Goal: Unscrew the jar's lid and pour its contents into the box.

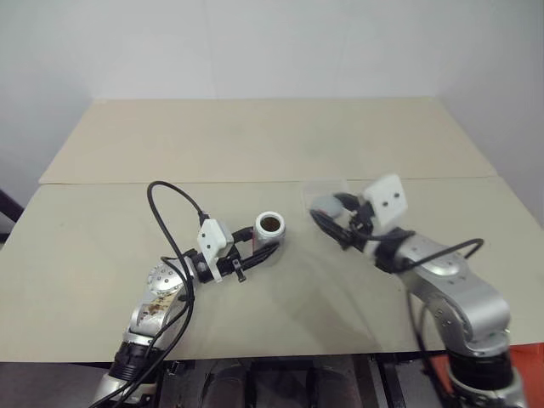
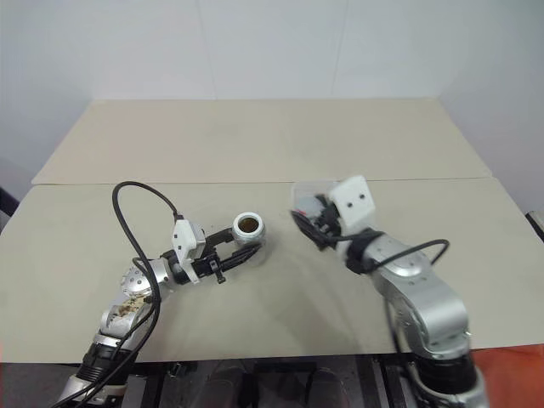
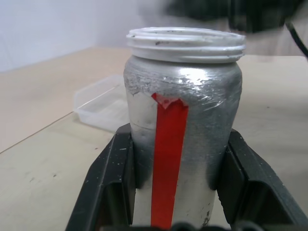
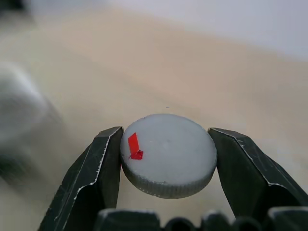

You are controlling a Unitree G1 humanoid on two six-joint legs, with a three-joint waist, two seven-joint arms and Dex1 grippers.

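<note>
Our left hand [image 3: 168, 192] clamps the jar [image 3: 180, 125] by its body, upright, its mouth uncovered and its white rim up, dark brown contents [image 1: 270, 223] showing inside. Our right hand [image 4: 166, 159] pinches the lid [image 4: 168, 154] by its edge, red mark up, held above the surface [image 1: 255, 144] and well apart from the jar. The clear box [image 3: 103, 103] rests on the surface beyond the jar, under our right hand.

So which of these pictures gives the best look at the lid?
The right wrist view: the lid sits large between the right gripper, showing its red mark and ridged edge. In both eye views it is a small grey blur overlapping the box.
</note>
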